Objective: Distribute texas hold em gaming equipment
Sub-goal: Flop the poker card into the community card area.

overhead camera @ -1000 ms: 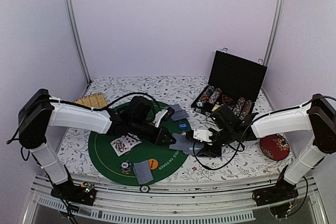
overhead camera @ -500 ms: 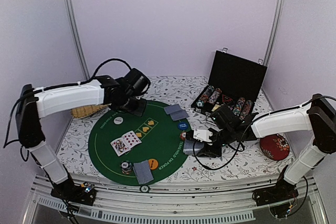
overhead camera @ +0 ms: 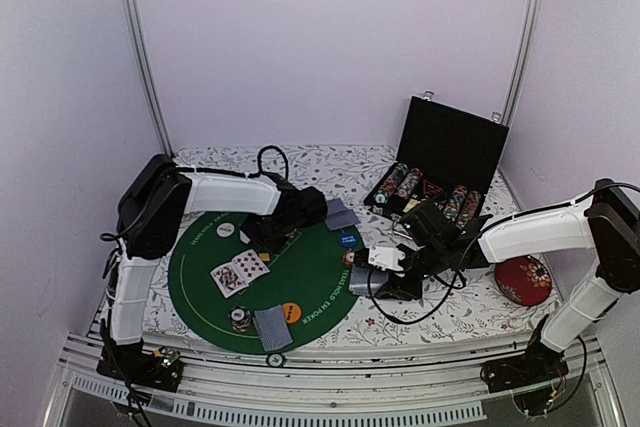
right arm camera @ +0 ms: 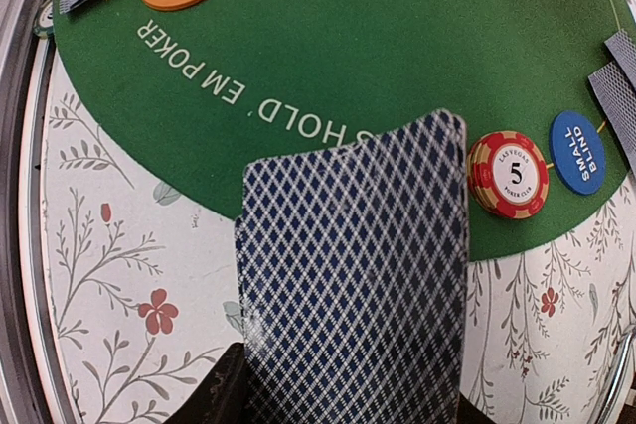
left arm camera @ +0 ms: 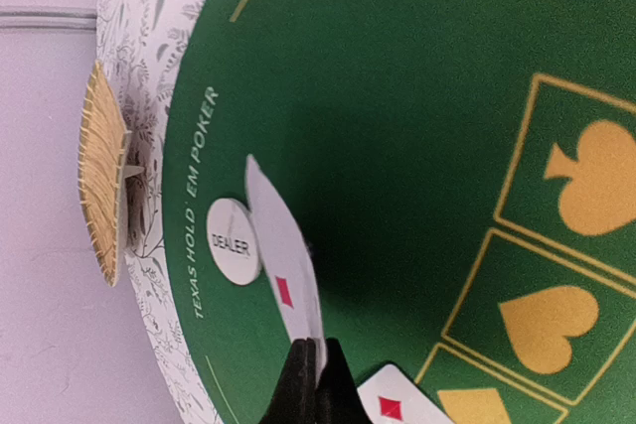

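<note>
Round green felt (lattice-backed cards)

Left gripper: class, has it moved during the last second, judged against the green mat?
Yes. The left gripper, shut on a card, left the green mat's right edge for its far-left part, near the dealer button.

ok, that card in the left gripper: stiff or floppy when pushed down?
Probably floppy: the card, pinched at one end by the left gripper, looks bowed along its length. Likely very light, since that thin edge pinch alone carries it. Pressed against the green mat, it would probably bend before sliding.
</note>
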Robot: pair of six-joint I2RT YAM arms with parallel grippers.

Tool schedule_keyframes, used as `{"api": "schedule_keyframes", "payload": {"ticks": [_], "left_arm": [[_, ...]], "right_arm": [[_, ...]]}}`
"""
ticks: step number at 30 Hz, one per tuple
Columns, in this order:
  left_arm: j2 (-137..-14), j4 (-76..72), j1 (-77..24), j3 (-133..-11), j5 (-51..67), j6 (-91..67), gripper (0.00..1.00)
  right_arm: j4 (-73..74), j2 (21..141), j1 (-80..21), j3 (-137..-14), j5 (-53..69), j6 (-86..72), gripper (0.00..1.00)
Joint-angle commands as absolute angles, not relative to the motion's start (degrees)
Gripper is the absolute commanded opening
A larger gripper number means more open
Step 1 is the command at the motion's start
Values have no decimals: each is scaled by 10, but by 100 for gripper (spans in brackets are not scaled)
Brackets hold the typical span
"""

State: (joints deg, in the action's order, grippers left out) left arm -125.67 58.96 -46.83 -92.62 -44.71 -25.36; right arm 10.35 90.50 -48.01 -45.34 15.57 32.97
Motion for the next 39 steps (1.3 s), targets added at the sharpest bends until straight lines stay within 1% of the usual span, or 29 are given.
{"api": "schedule_keyframes", "payload": {"ticks": [1, 10, 23, 32, 34, 37, 39], "left_arm": [[-1284, 603, -500, -945, -433, -250, 0], [-1293, 583, -519, -961, -361, -247, 0], [-1293, 595, -538, -964, -310, -265, 0], [-1296, 616, -542, -964, -301, -281, 0], [-1298, 616, -542, -968, -299, -280, 6], [-1296, 613, -543, -969, -292, -278, 22], [-1291, 608, -543, -967, -284, -275, 28]], "right_arm": [[110, 908, -483, -459, 162, 324, 46], [111, 909, -483, -459, 163, 324, 46], [116, 909, -483, -462, 164, 325, 45], [119, 910, -483, -463, 165, 327, 45], [119, 910, -483, -464, 165, 326, 45], [120, 909, -483, -464, 164, 326, 45], [120, 909, -483, -463, 163, 326, 45]]}}
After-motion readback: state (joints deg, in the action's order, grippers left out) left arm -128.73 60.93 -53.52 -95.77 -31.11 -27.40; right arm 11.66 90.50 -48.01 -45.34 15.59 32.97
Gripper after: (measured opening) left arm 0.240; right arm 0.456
